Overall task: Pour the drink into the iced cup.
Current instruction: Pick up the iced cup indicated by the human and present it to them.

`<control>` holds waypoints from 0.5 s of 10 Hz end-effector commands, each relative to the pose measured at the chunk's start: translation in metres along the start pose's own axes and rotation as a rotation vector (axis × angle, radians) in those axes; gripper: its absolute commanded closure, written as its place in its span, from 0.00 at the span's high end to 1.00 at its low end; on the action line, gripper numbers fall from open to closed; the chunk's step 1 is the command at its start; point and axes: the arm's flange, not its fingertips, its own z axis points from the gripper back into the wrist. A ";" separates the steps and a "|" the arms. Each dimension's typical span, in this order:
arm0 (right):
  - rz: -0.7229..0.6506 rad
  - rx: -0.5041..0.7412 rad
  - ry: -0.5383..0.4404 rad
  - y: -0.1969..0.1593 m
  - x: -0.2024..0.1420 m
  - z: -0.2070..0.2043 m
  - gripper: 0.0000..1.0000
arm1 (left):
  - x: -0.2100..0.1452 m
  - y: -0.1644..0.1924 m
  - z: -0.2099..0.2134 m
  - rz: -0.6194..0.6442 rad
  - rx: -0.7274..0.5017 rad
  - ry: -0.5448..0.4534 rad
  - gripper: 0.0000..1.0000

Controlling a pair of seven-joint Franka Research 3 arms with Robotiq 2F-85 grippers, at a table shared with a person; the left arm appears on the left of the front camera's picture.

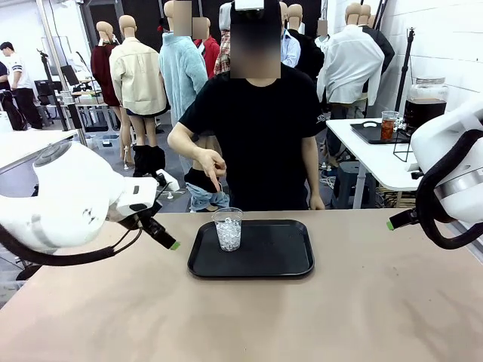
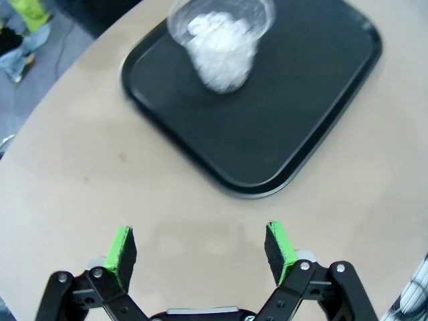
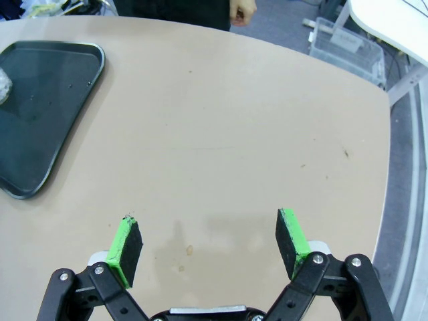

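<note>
The iced cup (image 1: 228, 228), a clear plastic cup with ice in it, stands upright at the left part of a black tray (image 1: 279, 256) in the middle of the table. In the left wrist view the iced cup (image 2: 221, 40) is far ahead of my left gripper (image 2: 200, 251), which is open and holds nothing. My left gripper (image 1: 167, 240) hovers left of the tray. My right gripper (image 1: 392, 224) hangs at the right side, open and empty (image 3: 208, 244) over bare table. The drink shows as dark liquid in a glass dispenser jar (image 1: 425, 102) on a white side table.
A person in black stands behind the table, one hand (image 1: 213, 167) raised above the cup. A small cup of reddish liquid (image 1: 389, 125) sits on a black tray beside the jar. The tan table (image 1: 362, 317) has free room right of the tray (image 3: 40, 100).
</note>
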 end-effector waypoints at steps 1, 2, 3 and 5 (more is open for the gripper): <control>-0.001 0.001 -0.014 -0.001 -0.004 0.000 1.00 | -0.014 0.066 -0.029 -0.135 -0.131 -0.048 1.00; -0.001 0.001 -0.014 -0.001 -0.004 0.000 1.00 | -0.013 0.073 -0.037 -0.191 -0.226 -0.056 1.00; -0.001 0.001 -0.014 -0.001 -0.004 0.000 1.00 | -0.010 0.076 -0.049 -0.224 -0.202 -0.046 1.00; -0.001 0.001 -0.014 -0.001 -0.004 0.000 1.00 | 0.000 0.082 -0.077 -0.340 -0.390 -0.137 1.00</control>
